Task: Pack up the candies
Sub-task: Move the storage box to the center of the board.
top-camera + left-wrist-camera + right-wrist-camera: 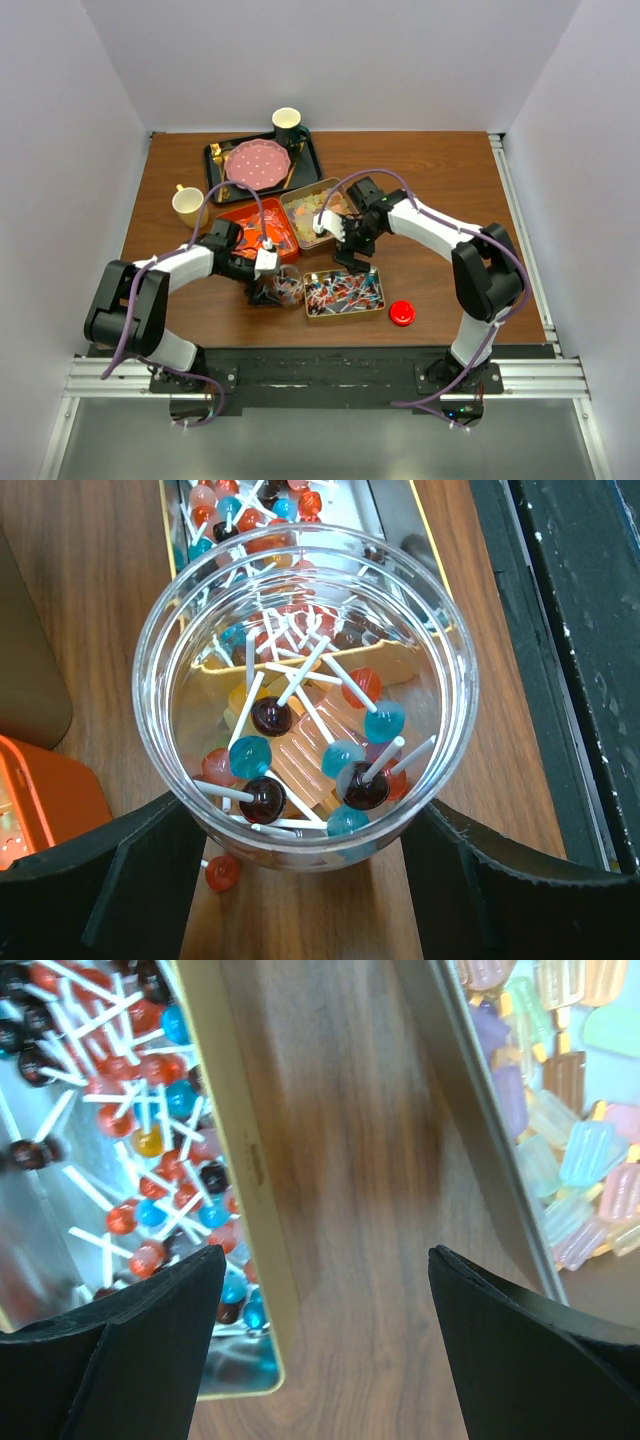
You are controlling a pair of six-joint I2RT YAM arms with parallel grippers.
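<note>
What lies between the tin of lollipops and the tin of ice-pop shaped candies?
Nothing: only bare wooden table shows between the lollipop tin and the ice-pop candy tin, clearest in the right wrist view.

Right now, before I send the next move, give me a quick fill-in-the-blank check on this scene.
1. The clear jar between the fingers of the left gripper contains ____ on white sticks.
2. The right gripper stands with jaws ____, holding nothing.
3. In the top view, the red lid lies to the ____ of the lollipop tin.
Missing words: lollipops; open; right.
</note>
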